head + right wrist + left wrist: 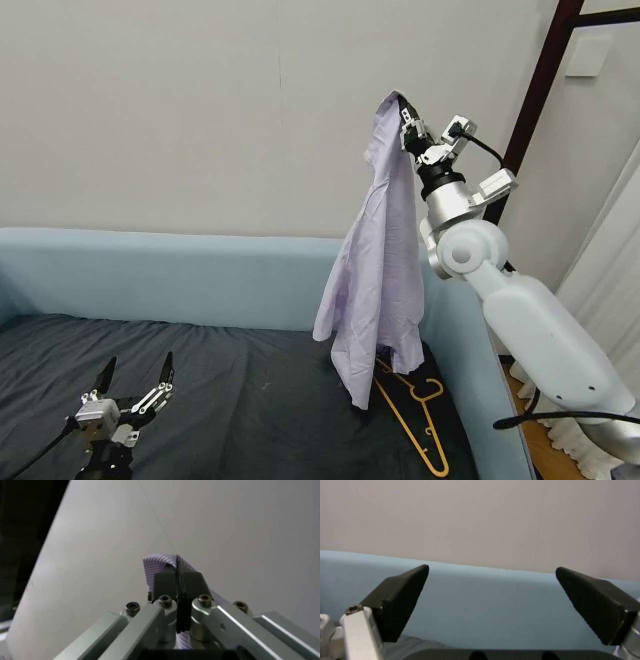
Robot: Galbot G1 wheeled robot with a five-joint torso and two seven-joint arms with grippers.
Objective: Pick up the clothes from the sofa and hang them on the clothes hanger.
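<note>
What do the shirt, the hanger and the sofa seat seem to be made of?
The shirt: thin woven cloth, matte, lilac with fine stripes; it hangs in soft folds. The hanger: probably plastic or coated wire, yellow, smooth, thin. The sofa seat: dark matte fabric, slightly creased.

lilac shirt (372, 270): dangling, held by top | yellow hanger (413, 424): flat on sofa (200, 285)

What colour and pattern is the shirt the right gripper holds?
The shirt is pale lilac with fine stripes, clearest in the right wrist view.

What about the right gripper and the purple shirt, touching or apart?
Touching. The right wrist view shows the right gripper shut on the purple shirt.
</note>
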